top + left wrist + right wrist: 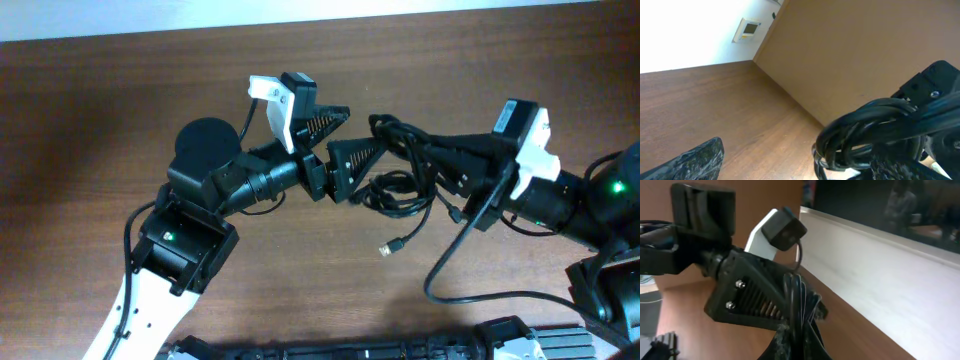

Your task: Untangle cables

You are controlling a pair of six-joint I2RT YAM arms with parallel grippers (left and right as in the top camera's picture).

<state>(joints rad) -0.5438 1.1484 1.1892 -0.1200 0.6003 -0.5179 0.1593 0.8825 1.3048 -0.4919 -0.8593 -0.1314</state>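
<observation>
Wooden counter [100, 120], mid-scene: the left gripper [366, 131] stands released, jaws spread wide at the left end of the bundle, while the right gripper [428, 158] appears clenched on the bundle's right side. The cables [400, 185], thin black cords looped between the two grippers with one metal-tipped plug [385, 249] hanging in the air above the counter, are judged light, limp and prone to slip. Hold is best taken on a single free strand by a plug, not across the knot.

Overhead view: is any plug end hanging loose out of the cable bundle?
Yes, one metal-tipped plug trails clear of the cables on a single cord.
</observation>
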